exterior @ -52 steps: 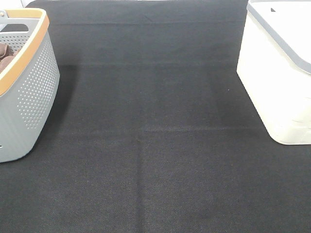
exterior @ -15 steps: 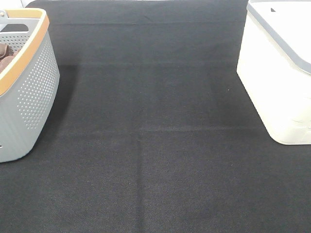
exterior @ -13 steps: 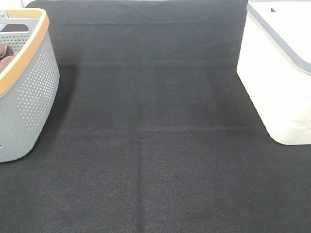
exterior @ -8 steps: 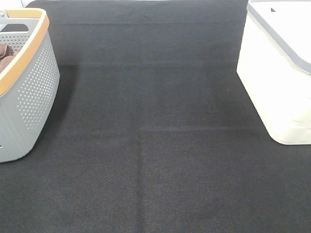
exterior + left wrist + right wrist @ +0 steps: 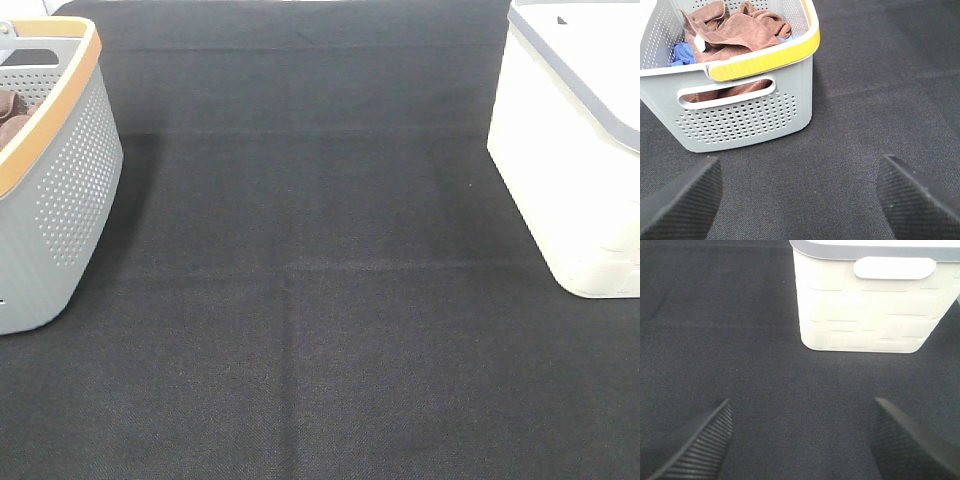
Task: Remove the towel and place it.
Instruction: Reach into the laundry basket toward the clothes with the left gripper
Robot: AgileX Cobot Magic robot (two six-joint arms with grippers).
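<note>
The towel (image 5: 735, 30) lies in the left basket (image 5: 70, 200); the bin (image 5: 560, 170) stands right.

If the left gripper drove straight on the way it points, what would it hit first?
Probably the basket, at its near wall; the open left gripper faces it. Depth is unclear, so it might touch the mat first.

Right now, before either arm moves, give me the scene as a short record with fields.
towel: reddish-brown, crumpled inside the grey basket, white tag showing
grey basket: perforated, yellow-orange rim, at the table's left side
blue cloth: in the basket beside the towel
white bin: grey rim, at the table's right side
left gripper: open, empty, above the table, short of the basket
right gripper: open, empty, above the table, short of the white bin
table: covered in black cloth
task status: towel not yet removed
</note>
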